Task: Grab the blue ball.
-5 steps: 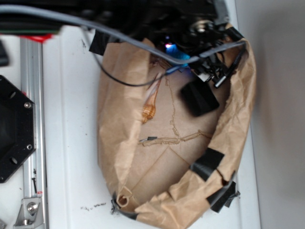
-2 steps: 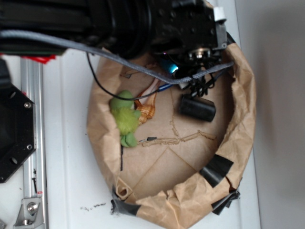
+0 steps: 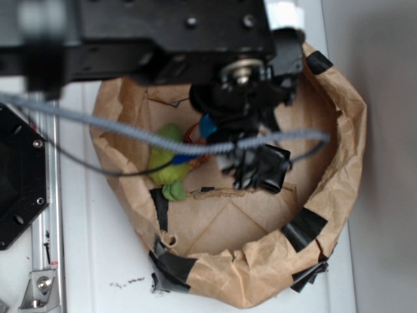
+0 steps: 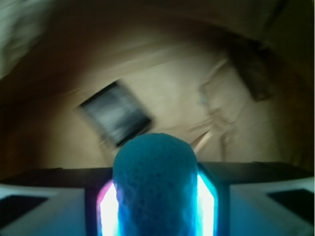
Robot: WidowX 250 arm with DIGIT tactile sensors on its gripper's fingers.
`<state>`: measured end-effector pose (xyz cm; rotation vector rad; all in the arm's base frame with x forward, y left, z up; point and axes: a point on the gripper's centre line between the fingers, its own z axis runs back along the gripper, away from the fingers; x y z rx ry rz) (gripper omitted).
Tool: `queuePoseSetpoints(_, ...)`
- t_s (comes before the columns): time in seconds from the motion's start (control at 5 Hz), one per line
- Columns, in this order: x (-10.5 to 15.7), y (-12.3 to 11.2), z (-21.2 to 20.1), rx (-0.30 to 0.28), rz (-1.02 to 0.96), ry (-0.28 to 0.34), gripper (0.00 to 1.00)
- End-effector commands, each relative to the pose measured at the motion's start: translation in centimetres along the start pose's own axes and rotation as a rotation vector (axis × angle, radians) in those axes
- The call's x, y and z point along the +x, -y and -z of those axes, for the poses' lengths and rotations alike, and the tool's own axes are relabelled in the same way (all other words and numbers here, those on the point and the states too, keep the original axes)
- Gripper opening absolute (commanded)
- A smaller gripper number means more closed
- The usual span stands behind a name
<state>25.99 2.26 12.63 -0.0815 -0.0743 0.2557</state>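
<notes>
Teal-blue, the blue ball [image 4: 155, 184] sits clamped in the gripper [image 4: 156, 206] (glowing pads either side) above brown paper [image 4: 197, 83].

You've got the paper-walled bin [image 3: 339, 150] on the table [image 3: 98, 261], right of the metal rail [image 3: 49, 195]. The arm [image 3: 163, 39] crosses over its top edge. Inside the bin, the plush toy [image 3: 166, 163] lies at the left wall, the black pad [image 3: 264, 166] right of it on the floor. The blue ball [image 4: 155, 182] sits between the gripper [image 4: 156, 201] fingers [image 4: 206, 196], touching both, above the bin floor, the black pad beyond it.
</notes>
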Motion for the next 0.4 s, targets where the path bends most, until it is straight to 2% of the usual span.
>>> queuePoseSetpoints(0.0, 0.85, 3.30, -2.76, -0.076, 0.503, -0.063, 0.00)
queuePoseSetpoints(0.2, 0.65, 3.35, -2.54, -0.062, 0.514, -0.049, 0.00)
